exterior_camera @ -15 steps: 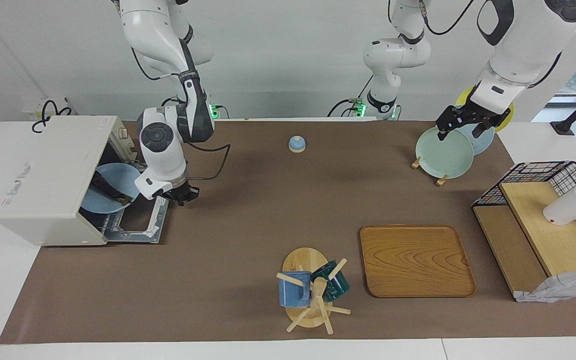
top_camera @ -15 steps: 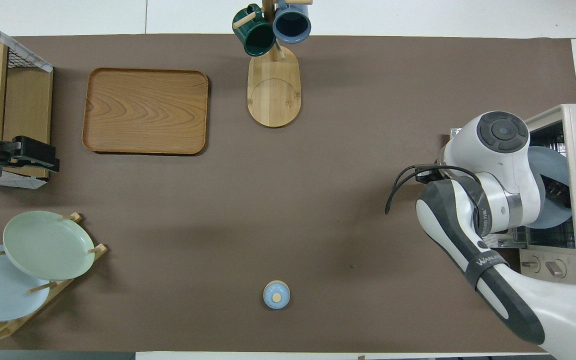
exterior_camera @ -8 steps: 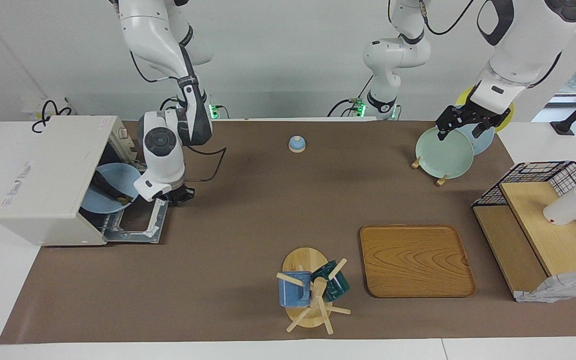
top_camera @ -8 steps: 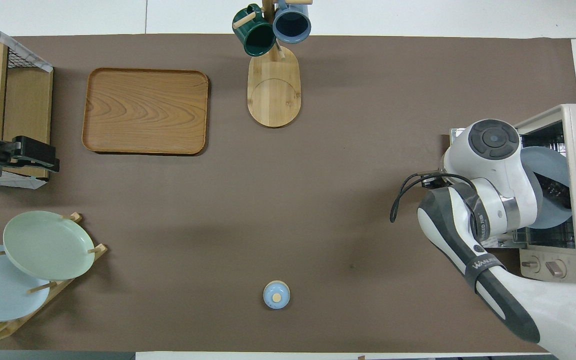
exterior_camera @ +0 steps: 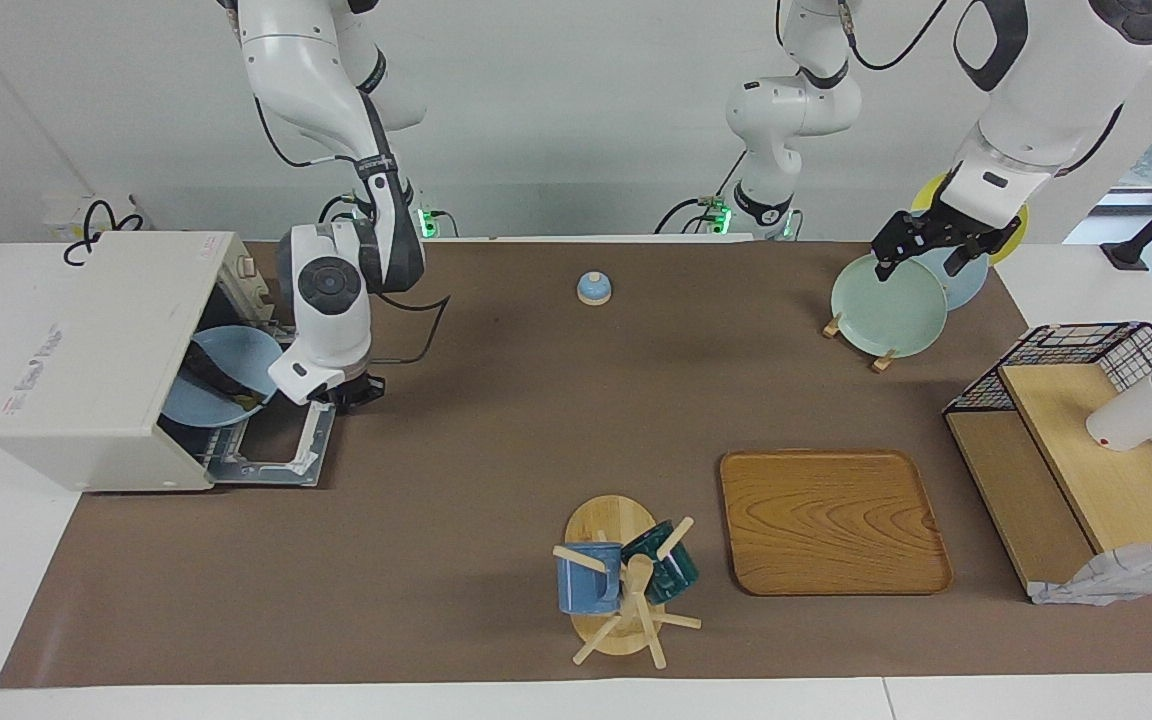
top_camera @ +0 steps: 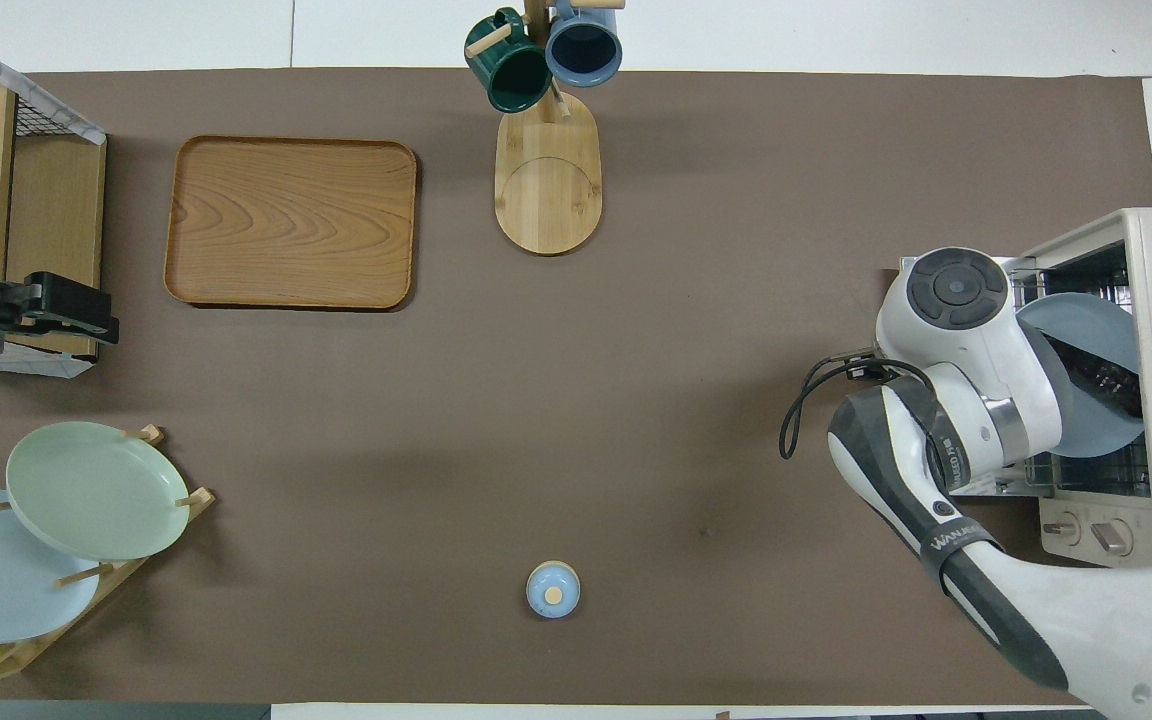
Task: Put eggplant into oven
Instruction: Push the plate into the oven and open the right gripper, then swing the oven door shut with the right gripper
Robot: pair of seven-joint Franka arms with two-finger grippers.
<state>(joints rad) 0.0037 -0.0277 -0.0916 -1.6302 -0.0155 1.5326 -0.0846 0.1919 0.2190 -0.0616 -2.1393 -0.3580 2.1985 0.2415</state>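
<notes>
One eggplant [exterior_camera: 219,379] on plate, inside oven [exterior_camera: 96,360], right gripper [exterior_camera: 351,392] hidden overhead

both arms are shiny white with rounded joints and dark grey parts. the right arm [exterior_camera: 336,310] has a round grey cap with rings, a black band with white letters, and thin black cables looping beside it. the left arm [exterior_camera: 1026,110] ends in a black claw [exterior_camera: 936,245]. green lights glow beyond the table's back edge

oven [exterior_camera: 96,360]: matt cream metal-looking shell | eggplant [exterior_camera: 221,380]: glossy dark skin | plate [exterior_camera: 226,390]: smooth blue glaze | tray [exterior_camera: 831,520]: grained wood, satin | table cover [exterior_camera: 496,420]: matt brown | basket [exterior_camera: 1086,345]: black wire
</notes>
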